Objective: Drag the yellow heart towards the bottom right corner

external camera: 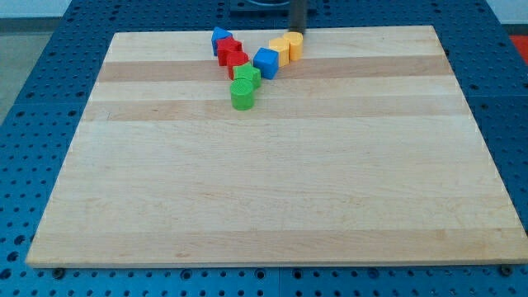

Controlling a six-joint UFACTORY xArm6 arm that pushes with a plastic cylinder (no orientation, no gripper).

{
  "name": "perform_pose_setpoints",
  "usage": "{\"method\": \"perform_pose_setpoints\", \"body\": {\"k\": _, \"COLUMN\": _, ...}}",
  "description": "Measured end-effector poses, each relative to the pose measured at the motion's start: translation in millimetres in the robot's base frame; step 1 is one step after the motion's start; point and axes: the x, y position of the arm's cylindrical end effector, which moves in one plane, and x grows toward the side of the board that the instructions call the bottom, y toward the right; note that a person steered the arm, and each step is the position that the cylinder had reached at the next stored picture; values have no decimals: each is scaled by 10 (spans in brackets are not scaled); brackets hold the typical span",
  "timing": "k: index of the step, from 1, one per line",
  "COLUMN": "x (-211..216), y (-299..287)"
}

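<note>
green cylinder [242, 96] nearest, down-left of my tip [297, 33] | no writing legible | rod upright at board's [272, 198] top edge, holds nothing | yellow heart [294, 44] touching, just below tip | blue cube [266, 63] down-left

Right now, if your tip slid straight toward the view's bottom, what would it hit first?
My tip sits just above the yellow blocks, so it would probably meet them first, though depth is hard to judge here. The heart is the one further right.

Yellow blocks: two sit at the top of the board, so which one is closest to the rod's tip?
The yellow block further to the view's right, directly below my tip. The other yellow block sits lower left, against the blue cube.
</note>
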Motion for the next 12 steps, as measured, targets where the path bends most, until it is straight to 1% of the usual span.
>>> {"method": "perform_pose_setpoints", "body": {"k": 1, "x": 90, "y": -200}}
{"method": "perform_pose_setpoints", "body": {"k": 2, "x": 222, "y": 119}}
{"method": "perform_pose_setpoints", "body": {"k": 3, "x": 448, "y": 349}}
{"method": "perform_pose_setpoints", "body": {"k": 5, "x": 1104, "y": 449}}
{"method": "perform_pose_setpoints", "body": {"k": 6, "x": 1510, "y": 383}}
{"method": "perform_pose_setpoints", "body": {"k": 8, "x": 1820, "y": -291}}
{"method": "perform_pose_setpoints", "body": {"k": 9, "x": 2149, "y": -348}}
{"method": "perform_pose_setpoints", "body": {"k": 11, "x": 2708, "y": 270}}
{"method": "perform_pose_setpoints", "body": {"k": 12, "x": 3008, "y": 384}}
